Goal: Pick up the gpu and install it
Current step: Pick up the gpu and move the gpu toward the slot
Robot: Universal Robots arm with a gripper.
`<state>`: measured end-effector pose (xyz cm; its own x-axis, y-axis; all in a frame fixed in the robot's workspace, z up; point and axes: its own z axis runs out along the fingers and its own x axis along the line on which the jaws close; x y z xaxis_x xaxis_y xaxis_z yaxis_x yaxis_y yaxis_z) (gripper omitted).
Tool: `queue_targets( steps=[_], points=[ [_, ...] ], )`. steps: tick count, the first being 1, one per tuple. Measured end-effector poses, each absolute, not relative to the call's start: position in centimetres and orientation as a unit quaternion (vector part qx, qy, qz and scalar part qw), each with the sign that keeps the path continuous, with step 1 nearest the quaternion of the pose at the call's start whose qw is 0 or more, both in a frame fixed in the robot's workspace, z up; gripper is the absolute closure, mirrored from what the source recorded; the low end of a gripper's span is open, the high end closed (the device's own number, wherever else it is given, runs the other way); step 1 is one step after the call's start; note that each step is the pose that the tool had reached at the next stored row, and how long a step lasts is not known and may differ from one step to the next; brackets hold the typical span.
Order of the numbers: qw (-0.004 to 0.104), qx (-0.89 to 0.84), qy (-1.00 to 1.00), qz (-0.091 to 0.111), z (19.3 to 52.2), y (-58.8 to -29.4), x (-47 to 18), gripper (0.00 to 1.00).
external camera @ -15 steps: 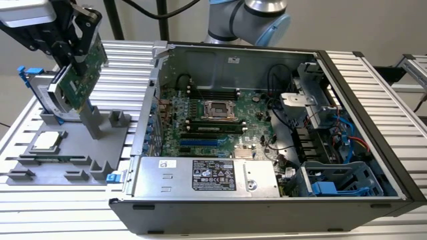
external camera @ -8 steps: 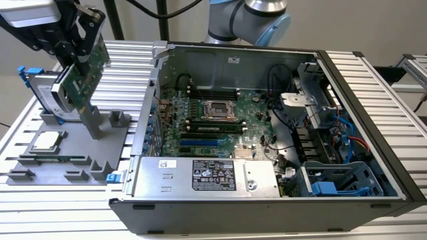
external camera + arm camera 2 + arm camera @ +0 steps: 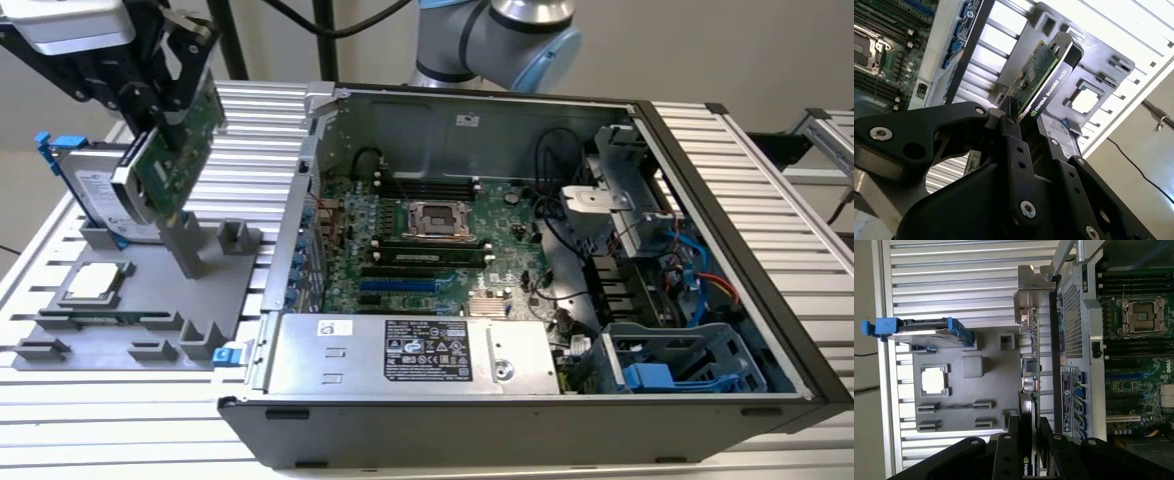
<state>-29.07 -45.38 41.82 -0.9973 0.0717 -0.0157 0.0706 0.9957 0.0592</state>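
Observation:
The gpu [image 3: 180,150] is a thin card with a green circuit board face. It hangs tilted over the grey holder tray [image 3: 147,300] at the exterior view's left, beside the open computer case [image 3: 534,420]. My gripper [image 3: 154,95] is shut on its upper edge. In the second wrist view the black fingers [image 3: 1009,135] clamp the gpu [image 3: 1041,82]. The first wrist view looks along the gpu's [image 3: 1030,370] edge, from my gripper [image 3: 1029,432] to the silver end bracket [image 3: 1029,295] at the far end. I cannot tell whether its lower end touches the tray.
A silver hard drive in a blue frame [image 3: 96,190] stands in the tray just behind the gpu. A square processor chip [image 3: 96,282] lies in a tray pocket. Inside the case lie the motherboard [image 3: 427,235], blue slots [image 3: 400,285], a power supply [image 3: 414,352] and cables [image 3: 694,260].

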Motion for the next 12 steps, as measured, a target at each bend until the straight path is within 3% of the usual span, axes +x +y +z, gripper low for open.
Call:
queue_targets(
  steps=[12],
  points=[
    [0.009,0.038,0.999,0.029,41.82,-45.36,-28.17,1.0]
  ],
)
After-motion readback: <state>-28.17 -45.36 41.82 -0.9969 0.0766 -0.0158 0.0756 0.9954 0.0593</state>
